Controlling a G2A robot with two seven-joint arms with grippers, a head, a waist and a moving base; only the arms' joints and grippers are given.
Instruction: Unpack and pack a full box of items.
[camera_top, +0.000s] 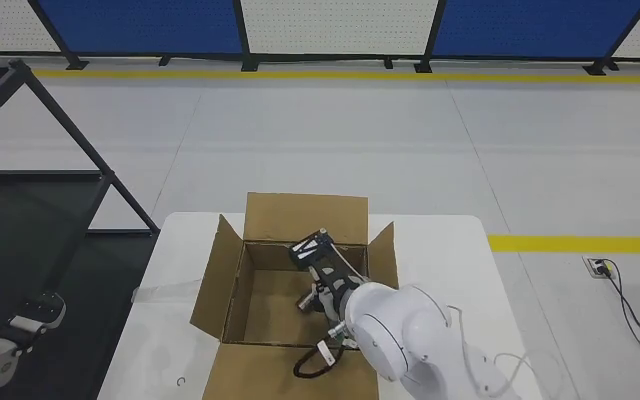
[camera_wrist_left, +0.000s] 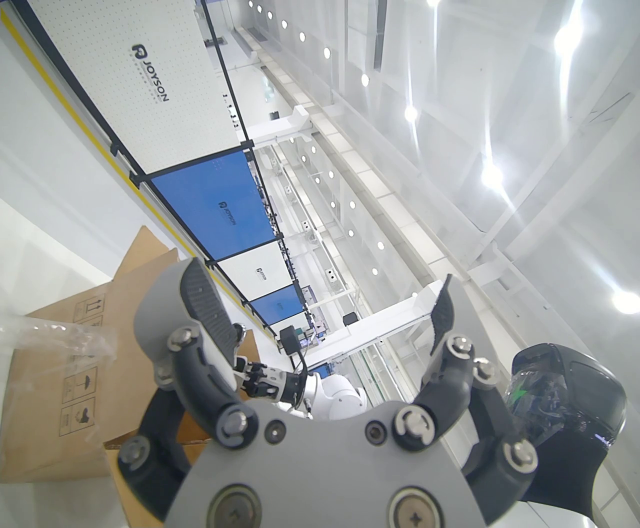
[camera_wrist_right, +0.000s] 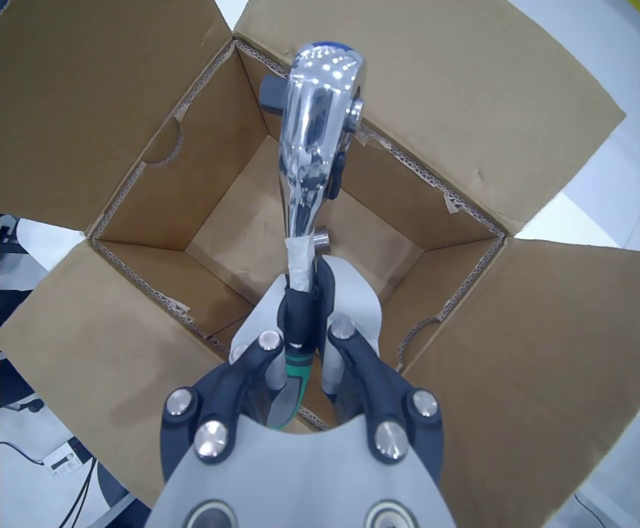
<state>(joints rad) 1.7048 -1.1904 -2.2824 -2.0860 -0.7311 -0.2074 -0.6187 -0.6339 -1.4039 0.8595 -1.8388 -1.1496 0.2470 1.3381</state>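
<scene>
Fingers (camera_wrist_right: 356, 295) of our right gripper (camera_wrist_right: 320, 285) pinch the ratchet wrench (camera_wrist_right: 315, 140) handle above the open box (camera_wrist_right: 440, 125).
Its heavy head could pivot in our grip and catch the box; our left gripper (camera_wrist_left: 322, 295) stands spread.

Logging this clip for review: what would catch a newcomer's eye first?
The chrome-headed ratchet wrench, clamped by its handle in the right gripper, points head-first over the open cardboard box. The left gripper is beside the box, open and empty, aimed up at the ceiling.
</scene>
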